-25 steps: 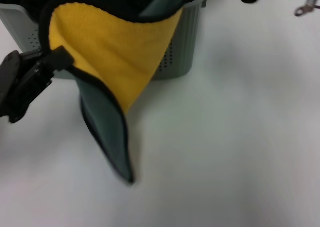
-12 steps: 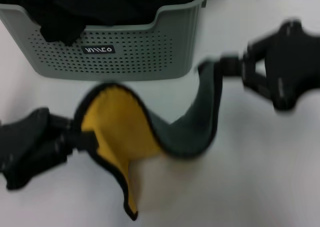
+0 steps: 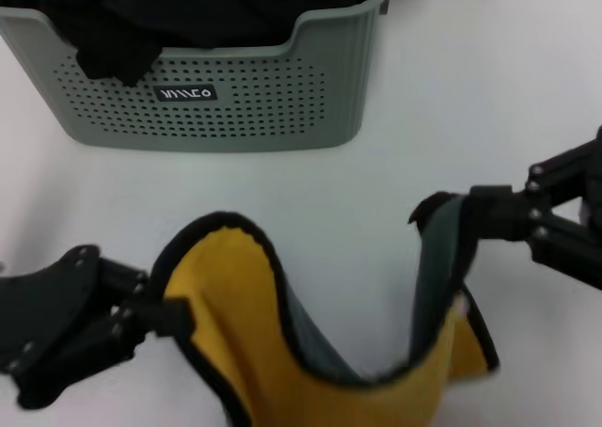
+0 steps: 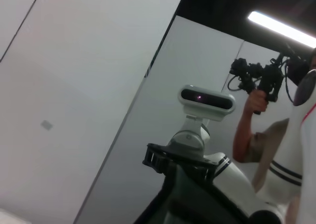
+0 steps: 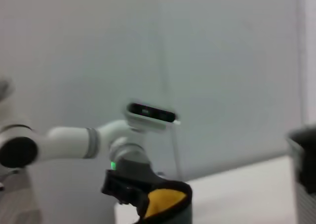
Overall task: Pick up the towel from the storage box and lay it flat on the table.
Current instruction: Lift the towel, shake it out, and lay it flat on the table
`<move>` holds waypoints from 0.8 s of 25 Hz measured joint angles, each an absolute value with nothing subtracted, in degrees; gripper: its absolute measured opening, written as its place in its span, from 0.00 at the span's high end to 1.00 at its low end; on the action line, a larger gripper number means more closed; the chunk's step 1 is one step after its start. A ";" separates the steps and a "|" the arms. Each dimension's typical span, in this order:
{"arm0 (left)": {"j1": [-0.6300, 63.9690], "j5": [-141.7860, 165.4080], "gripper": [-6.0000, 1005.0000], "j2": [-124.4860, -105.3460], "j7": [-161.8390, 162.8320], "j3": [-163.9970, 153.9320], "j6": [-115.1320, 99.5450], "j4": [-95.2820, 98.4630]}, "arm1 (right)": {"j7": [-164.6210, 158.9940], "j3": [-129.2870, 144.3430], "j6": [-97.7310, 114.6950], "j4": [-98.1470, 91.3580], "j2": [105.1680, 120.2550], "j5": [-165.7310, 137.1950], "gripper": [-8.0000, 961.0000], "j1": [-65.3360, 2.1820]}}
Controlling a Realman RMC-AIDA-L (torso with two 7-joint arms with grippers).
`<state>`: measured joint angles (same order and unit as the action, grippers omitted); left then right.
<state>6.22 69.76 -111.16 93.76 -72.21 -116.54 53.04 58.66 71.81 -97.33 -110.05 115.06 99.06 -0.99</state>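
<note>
The storage box (image 3: 235,98) bears a small black label (image 3: 186,94) with white letters too unclear to read.

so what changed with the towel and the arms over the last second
The towel came clear of the box and moved toward the robot, out over the table. It now hangs slack between the left gripper and right gripper, which already held it and moved toward the robot. The box and black clothes stayed put.

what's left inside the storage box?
Black fabric items fill the storage box, one hanging over its dipped front rim. Whatever lies beneath them is covered. The towel is out.
</note>
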 joint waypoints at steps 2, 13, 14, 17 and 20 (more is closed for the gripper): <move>10.63 74.38 0.98 -111.44 90.98 -68.19 -116.31 45.06 | 60.46 72.60 -95.39 -103.72 115.11 95.96 0.91 -2.56; 23.19 93.72 0.98 -113.09 79.61 -56.49 -93.40 22.82 | 81.09 74.62 -79.59 -54.35 115.53 91.16 0.90 -22.56; 23.36 93.82 0.98 -113.14 79.46 -56.12 -91.57 23.24 | 83.38 74.81 -77.14 -50.09 115.71 91.14 0.90 -24.57; 23.77 93.89 0.98 -113.10 79.10 -55.74 -86.62 24.60 | 86.85 75.80 -73.00 -43.32 116.10 91.26 0.90 -28.24; 23.84 93.96 0.98 -112.79 78.90 -55.72 -82.96 26.33 | 88.81 78.36 -69.32 -40.65 116.23 91.83 0.90 -30.28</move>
